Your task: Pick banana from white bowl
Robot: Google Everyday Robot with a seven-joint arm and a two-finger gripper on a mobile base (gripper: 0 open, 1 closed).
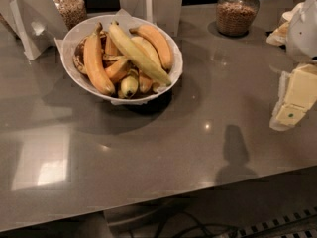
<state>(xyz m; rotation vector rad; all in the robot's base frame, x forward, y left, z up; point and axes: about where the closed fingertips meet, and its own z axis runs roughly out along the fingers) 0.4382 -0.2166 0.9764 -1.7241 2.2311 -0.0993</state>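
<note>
The white bowl (69, 42) stands on the grey counter at the upper left, lined with white paper and full of bananas. The banana (139, 56), long, nearly straight and pale yellow-green, lies diagonally on top of the pile, running from the bowl's back to its right front rim. A fat orange-yellow banana (94, 61) lies at the bowl's left, another orange one (156, 42) at the back right, and small greenish ones (129, 85) at the front. My gripper (293, 99) is at the far right edge, well to the right of the bowl and empty.
A glass jar of grain (237, 11) stands at the back right, another (70, 6) behind the bowl at the left. White folded cards (28, 26) stand at the back left and centre. The counter's front edge (163, 195) runs along the bottom, with cables below.
</note>
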